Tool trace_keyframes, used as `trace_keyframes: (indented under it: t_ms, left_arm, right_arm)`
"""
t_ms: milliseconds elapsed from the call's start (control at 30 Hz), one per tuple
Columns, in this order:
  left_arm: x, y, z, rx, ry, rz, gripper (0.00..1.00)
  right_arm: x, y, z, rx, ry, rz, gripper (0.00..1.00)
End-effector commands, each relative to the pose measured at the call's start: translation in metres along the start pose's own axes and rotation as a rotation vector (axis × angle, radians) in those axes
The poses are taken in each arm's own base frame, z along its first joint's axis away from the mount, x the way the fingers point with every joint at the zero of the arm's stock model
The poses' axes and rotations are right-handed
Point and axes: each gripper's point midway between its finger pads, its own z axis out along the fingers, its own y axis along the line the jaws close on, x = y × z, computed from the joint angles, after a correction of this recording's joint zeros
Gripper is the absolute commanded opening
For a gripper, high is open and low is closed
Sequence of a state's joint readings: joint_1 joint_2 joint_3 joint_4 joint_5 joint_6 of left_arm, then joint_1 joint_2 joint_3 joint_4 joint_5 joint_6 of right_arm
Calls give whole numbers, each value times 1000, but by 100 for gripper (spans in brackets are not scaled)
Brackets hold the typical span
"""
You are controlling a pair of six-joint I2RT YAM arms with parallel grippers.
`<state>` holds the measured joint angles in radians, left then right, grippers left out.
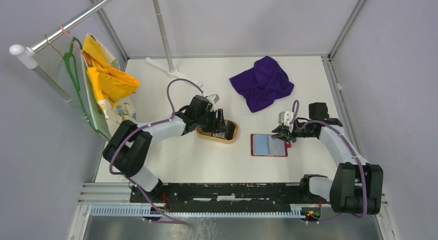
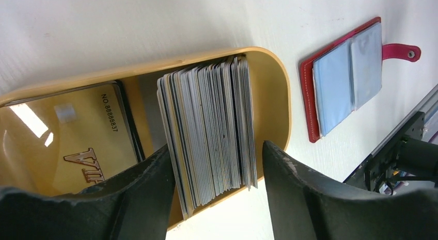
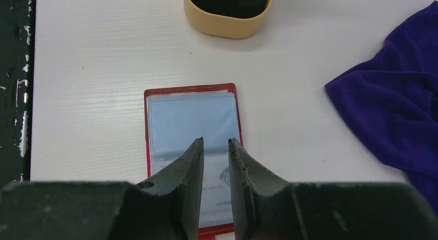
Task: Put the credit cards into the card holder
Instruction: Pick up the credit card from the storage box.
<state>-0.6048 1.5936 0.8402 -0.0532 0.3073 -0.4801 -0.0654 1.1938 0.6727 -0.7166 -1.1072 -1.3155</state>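
Credit cards (image 2: 212, 126) stand on edge, stacked along the long axis of the oval tray (image 2: 274, 95), at its end nearest the card holder (image 1: 266, 145). Left gripper (image 2: 216, 147) straddles them unclenched, a sliver free. Bare table (image 1: 206, 157) separates tray and holder. Right gripper (image 3: 216, 142) hovers over the holder, jaws narrowly apart; grip unclear.

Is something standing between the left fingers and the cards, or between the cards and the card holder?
Nothing blocks the left gripper: its fingers flank the cards in the wooden tray. The right gripper hangs over the card holder.
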Motion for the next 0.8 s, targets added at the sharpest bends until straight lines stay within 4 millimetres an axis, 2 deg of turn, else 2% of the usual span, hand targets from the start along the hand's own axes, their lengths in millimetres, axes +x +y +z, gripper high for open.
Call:
trace_keyframes:
  t_ms: [0,300,767]
  left_arm:
    - [-7,-11,4,69,-17,-29,69]
    - [-4,-10,11,101,1,-54,70]
    - [-17,-9,-12,204,-47,-117,64]
  right_arm:
    - [-13,1,1,-6,-51,-46,30]
    - [-14,1,0,-4,-54,-51,30]
    - [-14,1,0,-4,-55,-53,30]
